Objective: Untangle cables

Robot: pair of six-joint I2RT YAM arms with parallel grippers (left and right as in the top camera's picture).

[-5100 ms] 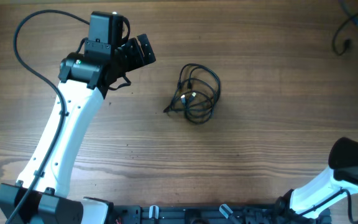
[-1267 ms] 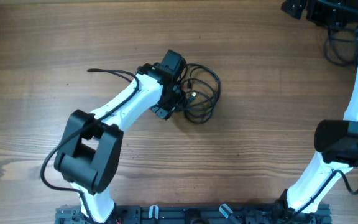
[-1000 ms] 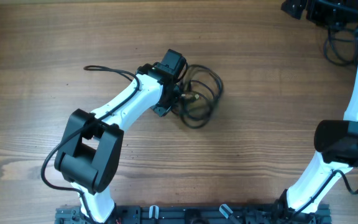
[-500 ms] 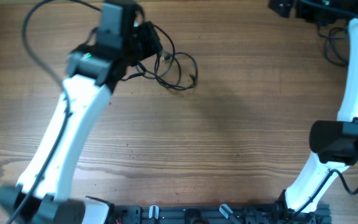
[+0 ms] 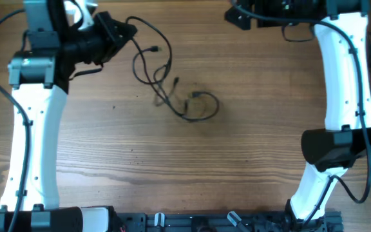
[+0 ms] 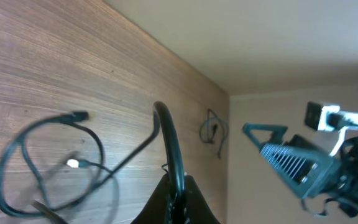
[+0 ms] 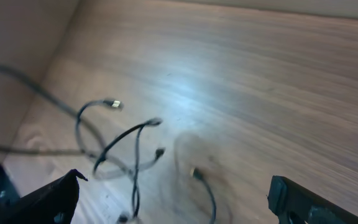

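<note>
Cables (image 5: 172,96) trail from my left gripper (image 5: 118,33), which is pinched tight on one strand; my wrist view shows that cord rising from between the closed fingers. From the left gripper the bundle slants down and away, its long axis running from the pinch to a loose loop (image 5: 201,106) hanging above the wooden table (image 5: 269,161), with small plugs (image 5: 156,49) sticking out along the way. My right gripper (image 5: 240,14) is spread wide and holds nothing, well apart from the left gripper, with the loop hanging between and below the two. I judge the left gripper nearer but occupied, so the free right one should come down on the loop end and draw it away from the left gripper.
</note>
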